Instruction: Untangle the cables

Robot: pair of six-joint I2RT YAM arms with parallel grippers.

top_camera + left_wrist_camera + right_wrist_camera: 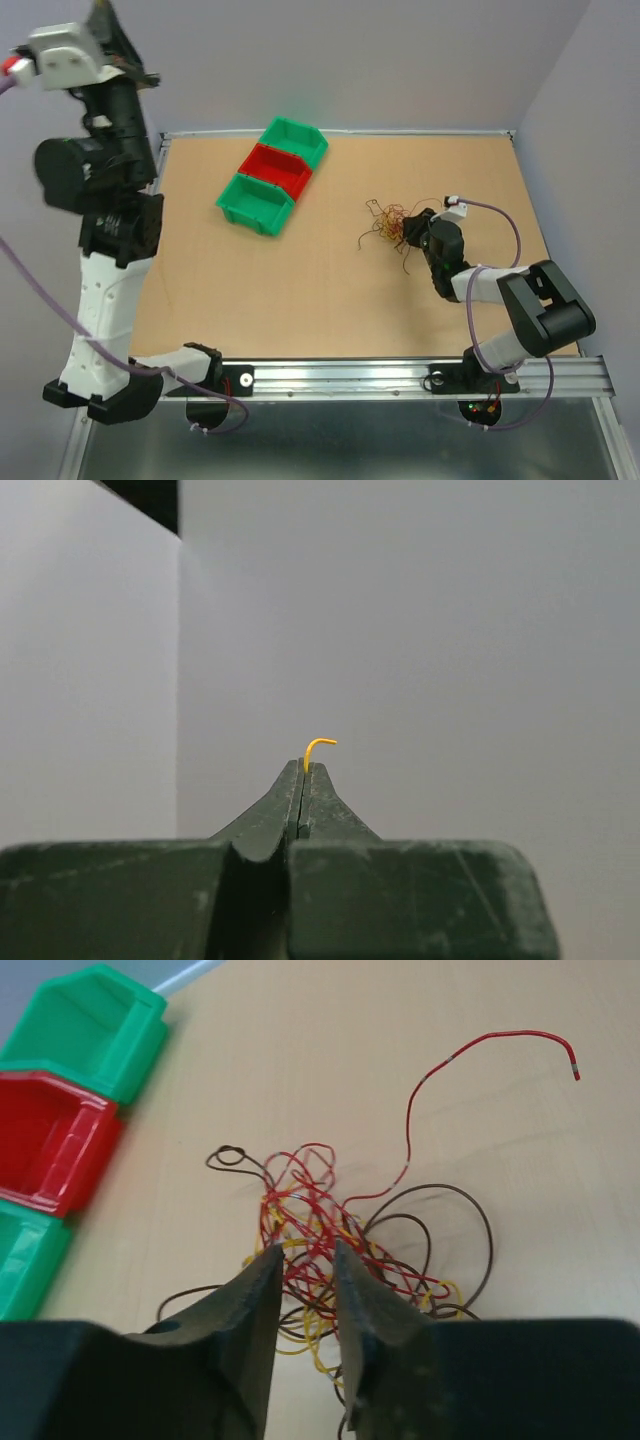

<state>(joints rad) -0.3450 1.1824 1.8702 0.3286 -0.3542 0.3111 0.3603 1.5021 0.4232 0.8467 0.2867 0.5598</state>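
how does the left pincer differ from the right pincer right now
The left pincer is shut, pinching a single yellow wire. The right pincer stands open, with strands of the cable clump showing in its gap. The left pincer is raised high, facing a bare wall. The right pincer is down at the table. Both are black.

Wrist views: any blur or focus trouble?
Left wrist: left fingers soft near the lens, wire tip sharp against a plain grey wall. Right wrist: right fingers blurred up close, cables crisp, light even.
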